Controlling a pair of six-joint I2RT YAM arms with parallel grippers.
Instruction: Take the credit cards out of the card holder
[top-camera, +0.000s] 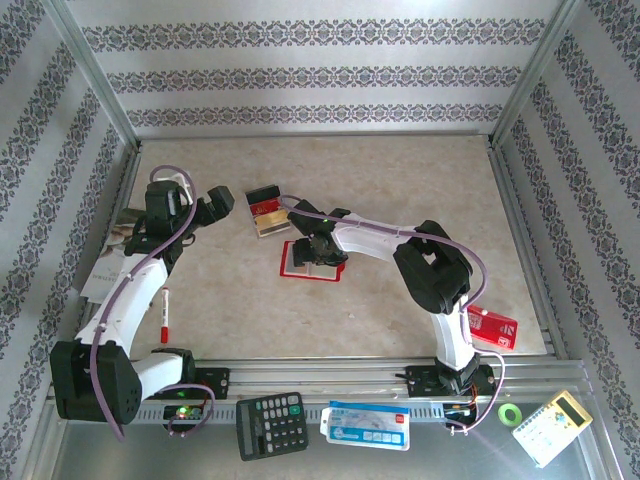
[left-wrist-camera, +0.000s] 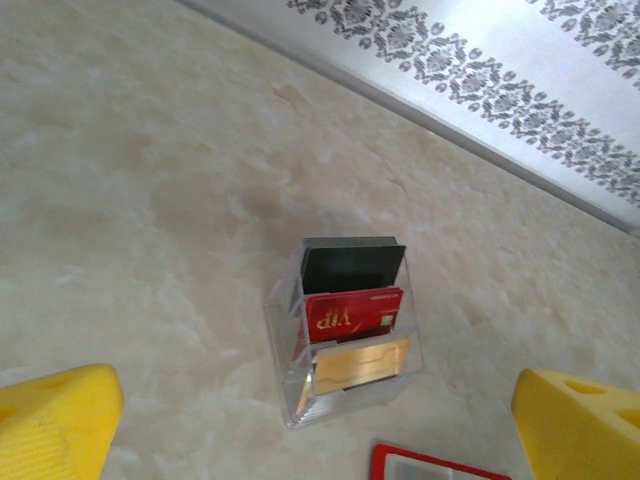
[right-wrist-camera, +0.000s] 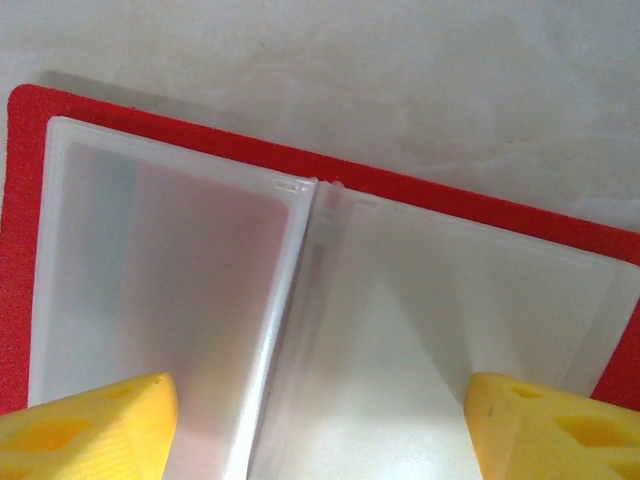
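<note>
The right gripper (right-wrist-camera: 320, 435) hangs low over the card holder (right-wrist-camera: 190, 300), its yellow fingers (right-wrist-camera: 90, 430) spread apart on either side of the centre fold and gripping nothing. Whether they touch it I cannot tell. The card holder lies open flat near the middle of the table (top-camera: 400, 180), pale pockets up. Just beyond it, toward the far edge, the credit cards (left-wrist-camera: 352, 318) in black, red and gold stand stepped in a clear rack (left-wrist-camera: 345, 405). The left gripper (left-wrist-camera: 320, 425) hovers near the rack, jaws wide and empty.
</note>
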